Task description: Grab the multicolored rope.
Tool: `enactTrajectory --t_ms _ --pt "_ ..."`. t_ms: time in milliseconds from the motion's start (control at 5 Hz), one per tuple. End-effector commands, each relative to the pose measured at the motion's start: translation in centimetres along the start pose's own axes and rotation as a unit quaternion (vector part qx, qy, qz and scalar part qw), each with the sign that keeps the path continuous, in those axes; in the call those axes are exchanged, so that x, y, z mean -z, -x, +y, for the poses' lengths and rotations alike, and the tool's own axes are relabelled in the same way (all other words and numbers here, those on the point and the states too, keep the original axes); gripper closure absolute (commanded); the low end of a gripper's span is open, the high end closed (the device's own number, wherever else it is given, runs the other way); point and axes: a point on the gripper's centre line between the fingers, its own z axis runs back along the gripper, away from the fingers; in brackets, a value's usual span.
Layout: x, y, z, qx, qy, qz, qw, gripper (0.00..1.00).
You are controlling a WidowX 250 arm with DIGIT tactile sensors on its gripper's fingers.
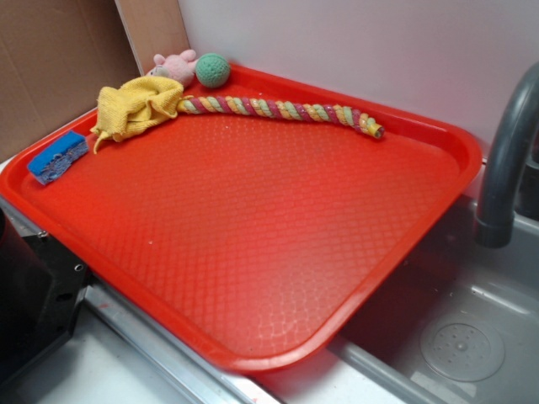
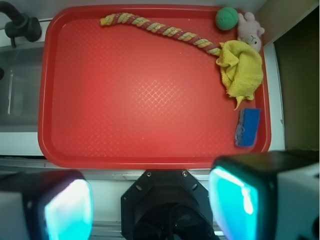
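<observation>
Rope [image 2: 160,27] lies along far edge of red tray [image 2: 150,110], one end touching or tucked under yellow cloth [image 2: 241,67], other end free. Hand [image 2: 150,200] high above near rim, fingers [image 2: 67,207] wide apart, nothing held.

Risks, imo:
- grab near cloth end, cloth comes along too
- green ball [image 2: 227,18] and pink plush [image 2: 250,27] sit just beside that end, easy to bump
- rope hugs tray rim, finger may hit rim on descent
- pinch at free tip, rope could slip out

Mid-rope looks safest.
</observation>
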Motion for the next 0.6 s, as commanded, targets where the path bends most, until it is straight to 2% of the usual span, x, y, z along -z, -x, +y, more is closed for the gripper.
enactTrajectory --t_ms 0,200,400 --pt "0.0 0.0 0.0 0.000 0.000 0.000 1.000 0.00" --pt "2.9 -3.8 2.0 0.027 0.009 0.036 0.999 0.00" --pt "4.0 -6.9 3.2 0.066 0.021 0.026 0.997 0.00"
